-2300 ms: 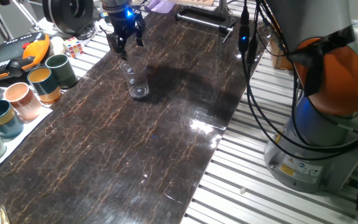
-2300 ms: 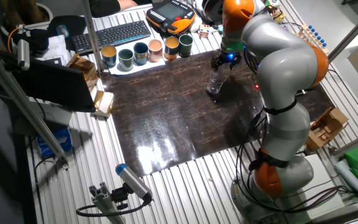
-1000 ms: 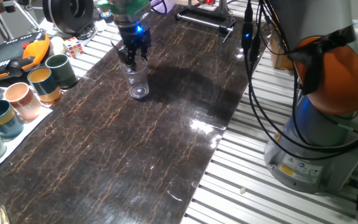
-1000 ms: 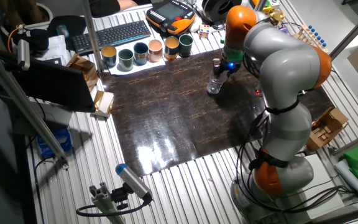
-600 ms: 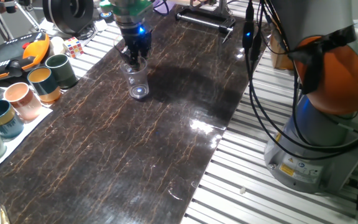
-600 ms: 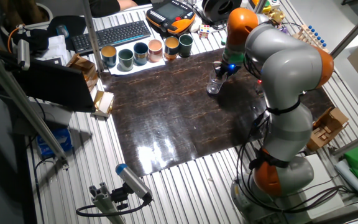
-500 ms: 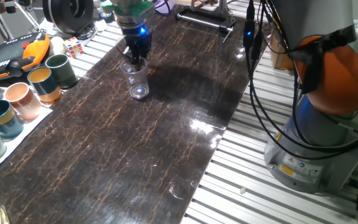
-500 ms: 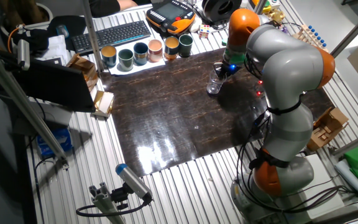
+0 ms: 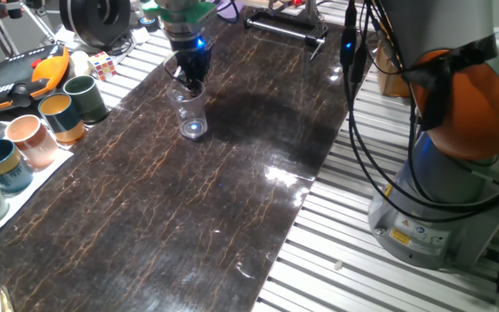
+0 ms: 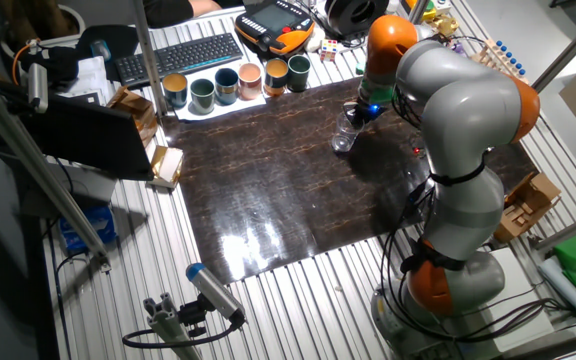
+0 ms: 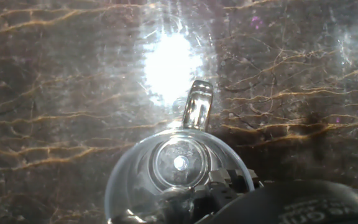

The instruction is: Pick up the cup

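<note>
clear cup (image 9: 189, 111) under lowered gripper (image 9: 191, 80)

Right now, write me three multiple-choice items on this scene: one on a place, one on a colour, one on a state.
1. The cup stands on:
A. the white sheet with the mugs
B. the dark marbled mat
C. the keyboard

2. The small light on the arm just above the tool is:
A. red
B. green
C. blue

3. The cup is:
A. upright
B. lying on its side
C. upside down

Answers:
1 B: the cup's shiny base rests on the mat, apart from the mugs.
2 C: both fixed views show a blue glow there.
3 A: its base is down and its open mouth faces up at the tool, as the hand view shows.
</note>
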Controlling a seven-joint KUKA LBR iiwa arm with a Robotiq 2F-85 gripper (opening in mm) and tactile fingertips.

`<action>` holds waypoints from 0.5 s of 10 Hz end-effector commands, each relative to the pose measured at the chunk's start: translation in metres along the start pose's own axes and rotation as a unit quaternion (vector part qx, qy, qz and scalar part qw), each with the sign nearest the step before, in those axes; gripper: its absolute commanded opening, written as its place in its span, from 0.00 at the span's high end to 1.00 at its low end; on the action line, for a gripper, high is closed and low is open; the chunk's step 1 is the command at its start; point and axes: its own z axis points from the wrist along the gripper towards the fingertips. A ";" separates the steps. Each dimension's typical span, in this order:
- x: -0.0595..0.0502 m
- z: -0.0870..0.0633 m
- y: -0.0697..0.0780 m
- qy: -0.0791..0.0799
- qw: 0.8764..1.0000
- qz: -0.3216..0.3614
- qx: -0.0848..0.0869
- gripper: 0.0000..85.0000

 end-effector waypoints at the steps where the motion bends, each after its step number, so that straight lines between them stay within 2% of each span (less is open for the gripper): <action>1: 0.001 -0.002 0.000 0.000 1.000 -0.006 -0.002 0.99; 5: 0.008 -0.027 0.004 0.010 1.000 -0.008 -0.012 0.99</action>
